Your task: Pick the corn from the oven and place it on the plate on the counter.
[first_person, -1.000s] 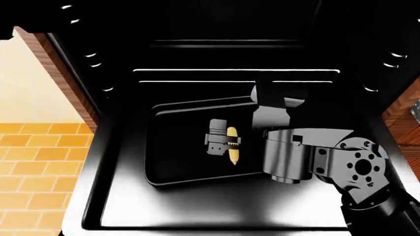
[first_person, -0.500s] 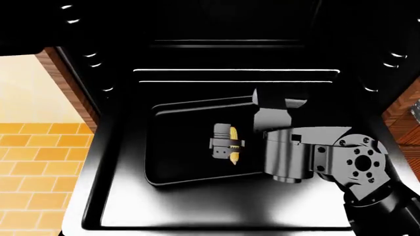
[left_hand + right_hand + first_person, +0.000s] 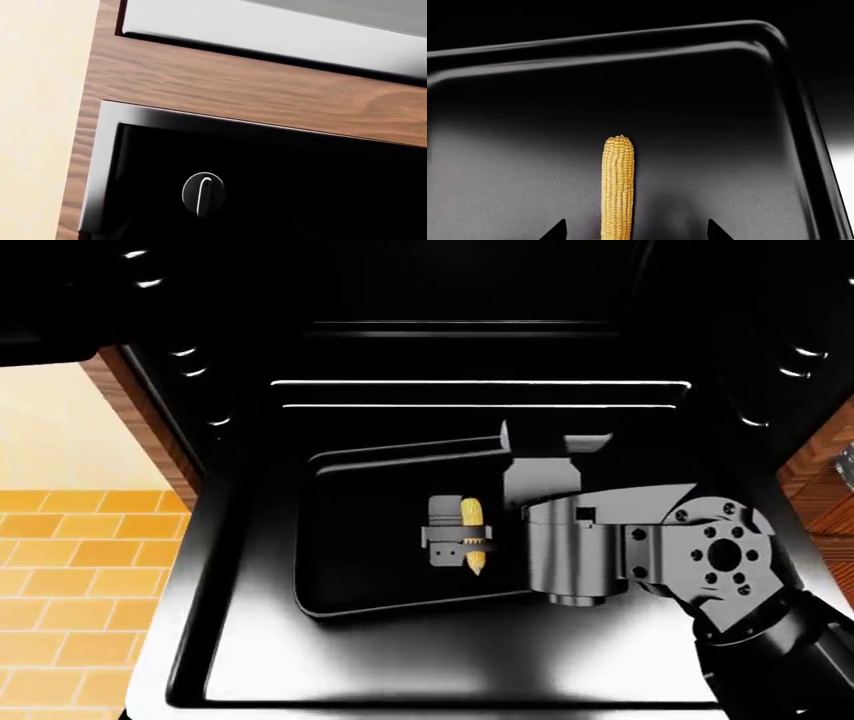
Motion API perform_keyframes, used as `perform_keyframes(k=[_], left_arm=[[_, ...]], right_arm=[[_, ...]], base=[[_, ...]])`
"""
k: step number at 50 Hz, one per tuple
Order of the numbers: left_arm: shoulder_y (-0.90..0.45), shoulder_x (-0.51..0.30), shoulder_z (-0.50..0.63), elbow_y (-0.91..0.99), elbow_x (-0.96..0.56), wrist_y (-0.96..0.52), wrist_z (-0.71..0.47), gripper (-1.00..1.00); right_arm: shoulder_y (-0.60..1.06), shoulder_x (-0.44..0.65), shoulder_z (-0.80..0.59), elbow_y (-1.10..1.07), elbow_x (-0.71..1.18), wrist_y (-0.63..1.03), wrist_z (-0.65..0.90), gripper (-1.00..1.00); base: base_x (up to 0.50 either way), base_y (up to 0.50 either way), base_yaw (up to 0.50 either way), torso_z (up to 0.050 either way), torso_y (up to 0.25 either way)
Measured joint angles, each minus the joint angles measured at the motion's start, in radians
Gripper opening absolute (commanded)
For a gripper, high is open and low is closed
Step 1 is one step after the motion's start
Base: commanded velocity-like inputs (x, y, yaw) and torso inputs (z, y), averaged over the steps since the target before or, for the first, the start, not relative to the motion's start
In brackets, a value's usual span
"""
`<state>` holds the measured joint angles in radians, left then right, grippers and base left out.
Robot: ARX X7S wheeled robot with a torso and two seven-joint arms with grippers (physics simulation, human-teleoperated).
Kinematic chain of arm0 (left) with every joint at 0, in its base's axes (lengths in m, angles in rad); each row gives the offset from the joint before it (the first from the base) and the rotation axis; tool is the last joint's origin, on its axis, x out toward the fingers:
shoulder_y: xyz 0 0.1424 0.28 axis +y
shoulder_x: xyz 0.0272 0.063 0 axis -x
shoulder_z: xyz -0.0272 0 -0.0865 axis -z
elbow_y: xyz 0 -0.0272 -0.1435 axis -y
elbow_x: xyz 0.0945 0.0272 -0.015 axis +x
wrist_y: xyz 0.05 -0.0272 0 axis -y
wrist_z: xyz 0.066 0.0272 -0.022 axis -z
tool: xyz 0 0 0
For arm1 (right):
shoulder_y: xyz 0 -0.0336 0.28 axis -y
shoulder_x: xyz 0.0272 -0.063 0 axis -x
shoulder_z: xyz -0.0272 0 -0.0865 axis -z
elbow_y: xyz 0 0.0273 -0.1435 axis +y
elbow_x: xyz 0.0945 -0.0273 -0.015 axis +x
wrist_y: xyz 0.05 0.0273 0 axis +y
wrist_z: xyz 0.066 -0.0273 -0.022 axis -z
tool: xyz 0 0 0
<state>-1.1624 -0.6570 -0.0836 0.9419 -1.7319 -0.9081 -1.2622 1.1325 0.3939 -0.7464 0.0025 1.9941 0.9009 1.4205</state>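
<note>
The small bare yellow corn cob (image 3: 471,530) lies over the black baking tray (image 3: 360,540) inside the large glossy black oven (image 3: 240,570), whose wide door is down, and the right gripper (image 3: 458,537) straddles its middle with grey fingers still open, so I judge the grasp, the lift, the carry and the setting-down on the plate all left to do; neither plate nor counter is in view. The left gripper is not visible, its wrist camera facing only wood panelling and a black panel with a round knob (image 3: 203,193). No brand, label or writing can be read anywhere.
</note>
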Motion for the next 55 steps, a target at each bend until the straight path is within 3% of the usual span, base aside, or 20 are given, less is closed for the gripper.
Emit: perform_keyframes(k=[31,55], left_arm=[[0.076,0.009,-0.028,0.009,0.065,0.007,0.062,1.0],[0.099,0.009,-0.032,0.014,0.078,0.015,0.075,1.0]], right_arm=[[-0.008,-0.022,-0.046,0.09,-0.074,-0.004,-0.113,1.0],[-0.008,-0.032,-0.066,0.098,-0.07,-0.006,-0.116,1.0]], base=[[0.0,0.0,0.0,0.0,0.0],[0.0,0.0,0.0,0.0,0.0]])
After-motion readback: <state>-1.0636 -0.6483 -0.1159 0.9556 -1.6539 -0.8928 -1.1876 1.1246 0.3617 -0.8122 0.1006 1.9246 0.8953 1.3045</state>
